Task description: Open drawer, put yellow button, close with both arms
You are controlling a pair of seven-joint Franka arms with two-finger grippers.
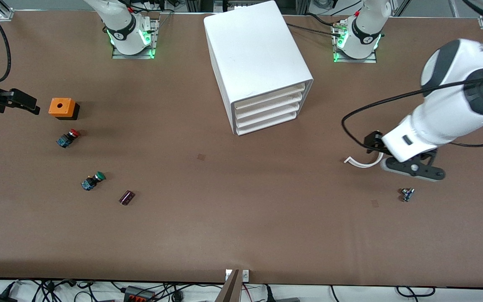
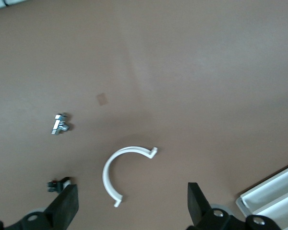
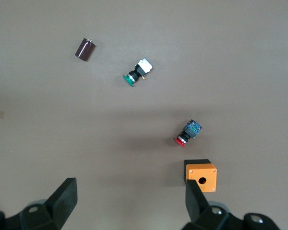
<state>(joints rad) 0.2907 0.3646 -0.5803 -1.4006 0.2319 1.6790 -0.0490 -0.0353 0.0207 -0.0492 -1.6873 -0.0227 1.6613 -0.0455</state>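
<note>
The yellow button shows in no view. The white drawer cabinet (image 1: 258,63) stands at the table's middle near the arms' bases, with all its drawers shut; its corner also shows in the left wrist view (image 2: 273,199). My left gripper (image 1: 413,167) is open and empty (image 2: 132,189), over the table beside a white curved clip (image 1: 363,161) (image 2: 116,168). A small black thing (image 2: 57,184) shows beside one finger; I cannot tell what it is. My right gripper (image 1: 25,102) is open and empty (image 3: 129,184), over the table beside the orange box (image 1: 62,107) (image 3: 201,175).
A red-capped button (image 1: 68,138) (image 3: 188,134), a green-capped button (image 1: 92,180) (image 3: 137,74) and a dark cylinder (image 1: 126,197) (image 3: 85,49) lie toward the right arm's end. A small metal part (image 1: 407,194) (image 2: 61,123) lies nearer the front camera than the clip.
</note>
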